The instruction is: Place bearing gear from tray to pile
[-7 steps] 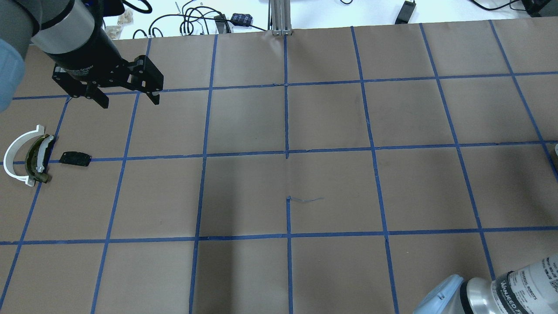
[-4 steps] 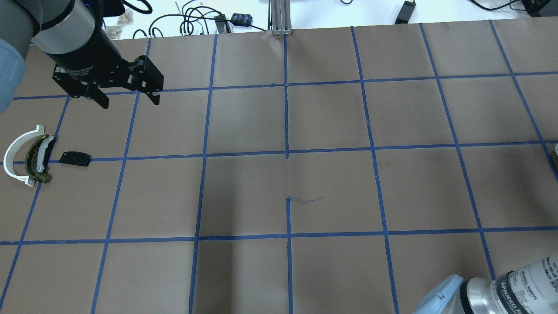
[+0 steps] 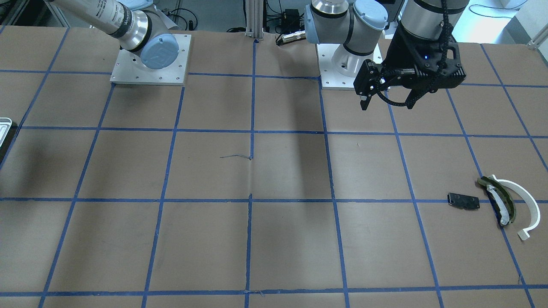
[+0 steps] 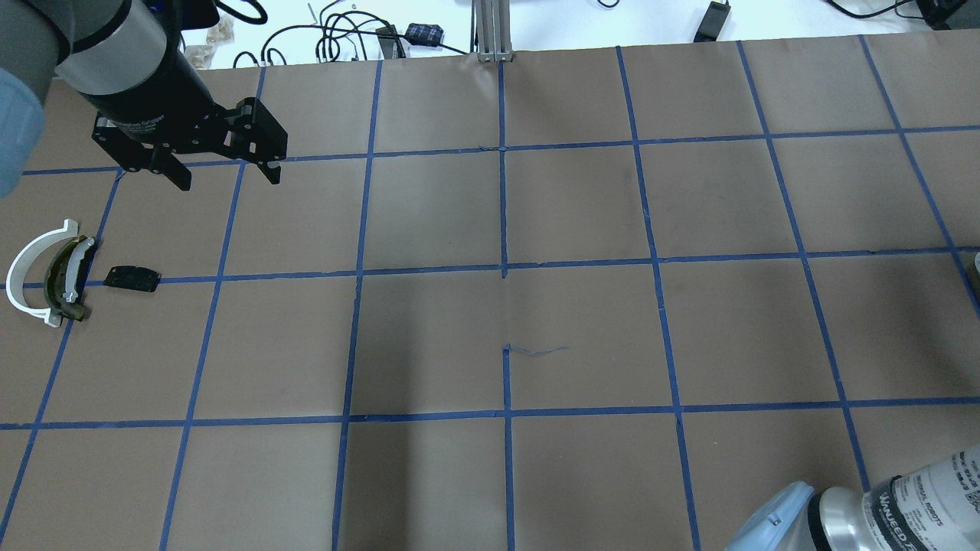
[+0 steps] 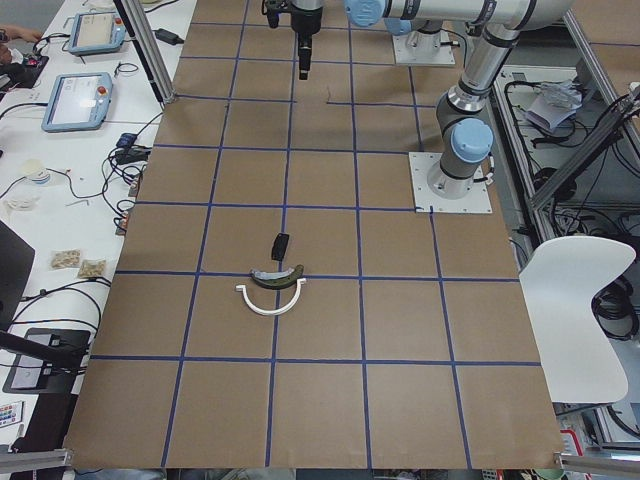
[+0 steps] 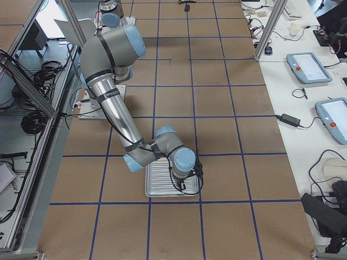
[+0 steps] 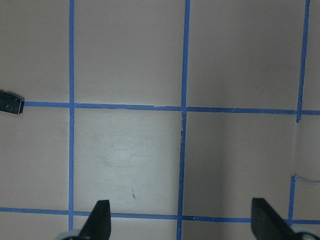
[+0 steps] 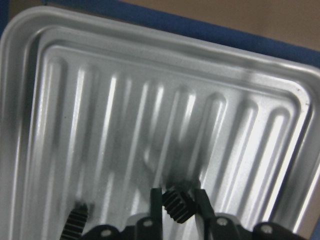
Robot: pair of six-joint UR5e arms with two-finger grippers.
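In the right wrist view my right gripper (image 8: 179,212) is low over the ribbed silvery tray (image 8: 100,100), its fingers shut on a small black toothed bearing gear (image 8: 177,204). A second dark toothed piece (image 8: 75,223) lies on the tray to its left. The pile lies far off at the table's left: a white half-ring (image 4: 27,272), a dark olive curved piece (image 4: 55,285) and a black plate (image 4: 132,278). My left gripper (image 4: 226,172) hangs open and empty above the table beyond the pile. It also shows in the front-facing view (image 3: 387,102).
The tray (image 6: 168,181) sits at the table's right end under the right arm's wrist (image 6: 183,161). Blue tape lines grid the brown table cover (image 4: 505,268). Cables and a metal post (image 4: 494,30) lie past the far edge.
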